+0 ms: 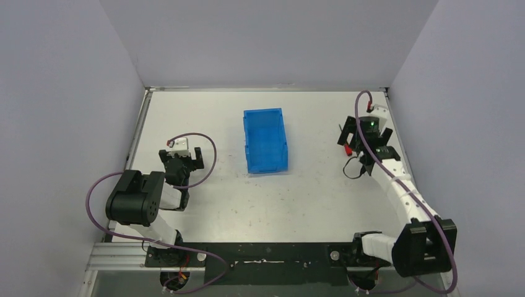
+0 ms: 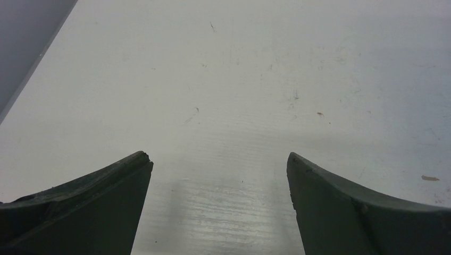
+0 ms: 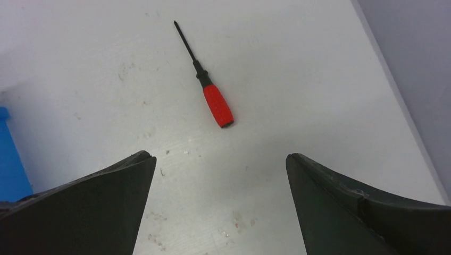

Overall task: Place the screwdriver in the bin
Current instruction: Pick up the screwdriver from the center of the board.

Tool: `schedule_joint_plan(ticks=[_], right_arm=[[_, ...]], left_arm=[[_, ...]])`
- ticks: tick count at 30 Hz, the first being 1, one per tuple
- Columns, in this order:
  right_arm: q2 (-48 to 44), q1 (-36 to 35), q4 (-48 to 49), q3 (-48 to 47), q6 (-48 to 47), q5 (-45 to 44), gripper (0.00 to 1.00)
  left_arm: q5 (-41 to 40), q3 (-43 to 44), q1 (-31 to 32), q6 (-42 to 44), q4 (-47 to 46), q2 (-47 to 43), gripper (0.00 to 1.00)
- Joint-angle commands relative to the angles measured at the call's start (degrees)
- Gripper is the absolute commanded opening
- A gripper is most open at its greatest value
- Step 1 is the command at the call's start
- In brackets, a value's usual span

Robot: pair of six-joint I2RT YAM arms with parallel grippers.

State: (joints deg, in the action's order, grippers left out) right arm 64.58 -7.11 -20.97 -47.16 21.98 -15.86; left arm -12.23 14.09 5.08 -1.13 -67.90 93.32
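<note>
The screwdriver point(image 3: 210, 90) lies flat on the table, its red handle toward my right gripper point(image 3: 220, 159) and its thin black shaft pointing away. That gripper hovers open just short of the handle, with nothing between its fingers. From the top view the red handle point(image 1: 349, 149) peeks out beside the right gripper point(image 1: 364, 137). The blue bin point(image 1: 265, 141) stands at the table's middle, and its edge point(image 3: 8, 159) shows at the left of the right wrist view. My left gripper point(image 1: 181, 156) is open over bare table point(image 2: 219, 158), well left of the bin.
Grey walls close in the table on the left, back and right; the right wall point(image 3: 415, 58) runs close to the screwdriver. Purple cables loop off both arms point(image 1: 207, 148).
</note>
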Motion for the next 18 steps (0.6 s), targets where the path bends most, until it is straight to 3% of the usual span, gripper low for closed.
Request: schedule_joint_plan(ticks=[1, 7, 11, 18], right_arm=[[10.2, 4.5, -4.0, -13.5, -6.4, 4.5, 1.0], [28.0, 8.5, -15.0, -34.4, -10.6, 14.9, 1.0], [37.3, 9.6, -21.7, -46.7, -12.2, 15.4, 1.0], [41.2, 10.4, -23.5, -52.3, -14.8, 17.6, 1.0]], left_arm=[[0.4, 0.5, -0.4, -0.5, -1.5, -1.1, 0.97], [0.4, 0.4, -0.3, -0.5, -1.5, -1.1, 0.97], [0.4, 0.4, -0.4, -0.5, -1.5, -1.1, 0.97], [0.4, 0.4, -0.3, -0.5, -1.4, -1.1, 0.97]])
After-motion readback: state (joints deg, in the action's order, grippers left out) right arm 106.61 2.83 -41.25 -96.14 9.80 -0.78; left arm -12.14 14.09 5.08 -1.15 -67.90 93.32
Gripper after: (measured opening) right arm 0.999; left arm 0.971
